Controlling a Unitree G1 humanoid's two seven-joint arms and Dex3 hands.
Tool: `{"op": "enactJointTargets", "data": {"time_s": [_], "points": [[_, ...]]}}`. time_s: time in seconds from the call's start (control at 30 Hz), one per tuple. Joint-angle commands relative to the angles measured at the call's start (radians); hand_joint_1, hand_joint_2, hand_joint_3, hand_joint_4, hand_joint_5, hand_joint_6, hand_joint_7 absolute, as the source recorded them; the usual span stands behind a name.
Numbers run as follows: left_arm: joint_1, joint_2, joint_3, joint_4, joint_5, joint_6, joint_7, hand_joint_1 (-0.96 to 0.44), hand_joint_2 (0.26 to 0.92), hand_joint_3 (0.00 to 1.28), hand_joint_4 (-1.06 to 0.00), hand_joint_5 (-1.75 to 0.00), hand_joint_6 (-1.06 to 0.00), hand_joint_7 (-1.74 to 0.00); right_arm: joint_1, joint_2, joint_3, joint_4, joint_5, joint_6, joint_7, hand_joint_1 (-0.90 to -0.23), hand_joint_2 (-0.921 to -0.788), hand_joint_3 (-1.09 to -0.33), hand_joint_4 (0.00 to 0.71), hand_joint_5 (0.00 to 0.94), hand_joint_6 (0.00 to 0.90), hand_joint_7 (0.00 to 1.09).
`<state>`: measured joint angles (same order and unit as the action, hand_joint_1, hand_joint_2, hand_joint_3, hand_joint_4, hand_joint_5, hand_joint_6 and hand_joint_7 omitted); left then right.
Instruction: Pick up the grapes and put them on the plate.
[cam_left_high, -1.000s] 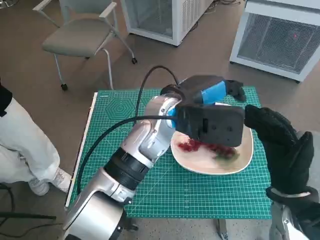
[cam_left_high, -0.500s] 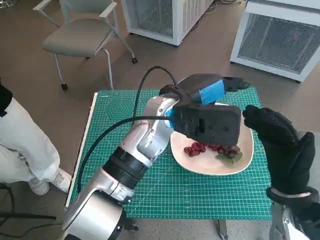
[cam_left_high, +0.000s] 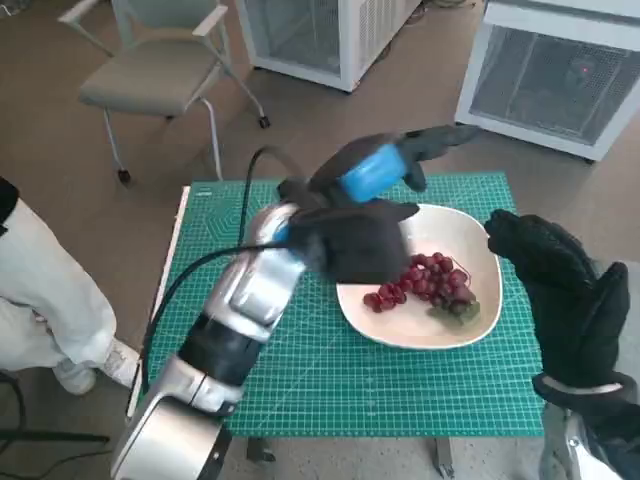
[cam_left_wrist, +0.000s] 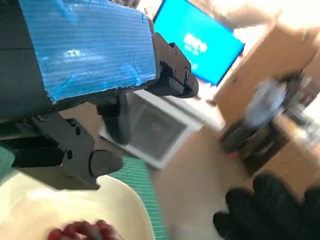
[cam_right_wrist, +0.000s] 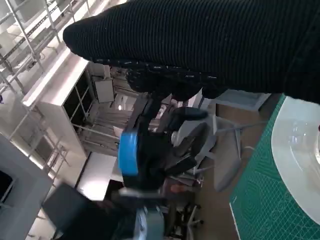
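A bunch of red grapes (cam_left_high: 425, 285) with a green leaf lies on the cream plate (cam_left_high: 400, 335), right of the green mat's (cam_left_high: 280, 370) middle. My left hand (cam_left_high: 385, 165) hovers above the plate's far left rim, empty, its fingers stretched out over the table's back edge. The left wrist view shows its blue-taped back (cam_left_wrist: 90, 45), a few grapes (cam_left_wrist: 82, 231) and the plate (cam_left_wrist: 120, 200) below. My gloved right hand (cam_left_high: 560, 290) stands at the plate's right, fingers apart, holding nothing. In the right wrist view the glove (cam_right_wrist: 200, 45) spans the picture, with the left hand (cam_right_wrist: 145, 150) beyond.
A grey chair (cam_left_high: 150, 80) stands behind the table at the left. White cabinets (cam_left_high: 560, 70) line the back. A person's leg in white trousers (cam_left_high: 40, 300) is at the table's left side. A black cable (cam_left_high: 200, 270) loops along my left forearm.
My left hand has let go of the grapes and risen up and back from the plate. The grapes now lie uncovered on it. The right hand has barely moved.
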<state>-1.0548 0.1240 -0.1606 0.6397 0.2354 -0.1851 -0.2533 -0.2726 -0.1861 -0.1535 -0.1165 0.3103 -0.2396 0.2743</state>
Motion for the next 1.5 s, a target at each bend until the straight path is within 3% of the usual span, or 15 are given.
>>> {"op": "enactJointTargets", "data": {"time_s": [0.03,0.2,0.37,0.87,1.5], "points": [[0.095,0.000,0.101,0.004,-0.171,-0.096,-0.077,-0.42,0.915,0.08,-0.45,-0.08,-0.46,-0.01,0.010,-0.002,0.005,0.000,-0.003,0.021,0.006,-0.531,-0.921,-0.611,0.305,0.393,0.136,0.89],[0.181,-0.027,0.200,-0.004,-0.375,-0.124,-0.200,-0.42,0.920,0.08,-0.45,-0.04,-0.45,0.00,0.006,-0.002,0.008,0.002,-0.005,0.020,0.006,-0.531,-0.921,-0.610,0.305,0.394,0.138,0.89],[0.265,-0.038,0.247,-0.053,-0.481,-0.100,-0.254,-0.37,0.921,0.07,-0.46,-0.03,-0.46,-0.01,0.003,-0.002,0.012,0.005,-0.007,0.019,0.008,-0.532,-0.921,-0.609,0.305,0.394,0.140,0.89],[0.452,-0.017,0.308,-0.147,-0.580,-0.084,-0.304,-0.32,0.921,0.03,-0.50,-0.03,-0.50,-0.02,-0.010,-0.012,0.006,0.008,0.003,0.033,0.018,-0.539,-0.921,-0.607,0.300,0.386,0.144,0.88],[0.531,-0.027,0.322,-0.208,-0.594,-0.107,-0.290,-0.28,0.921,0.04,-0.50,-0.01,-0.51,-0.01,-0.019,-0.012,0.008,0.015,-0.006,0.029,0.025,-0.539,-0.921,-0.606,0.303,0.382,0.145,0.88]]}}
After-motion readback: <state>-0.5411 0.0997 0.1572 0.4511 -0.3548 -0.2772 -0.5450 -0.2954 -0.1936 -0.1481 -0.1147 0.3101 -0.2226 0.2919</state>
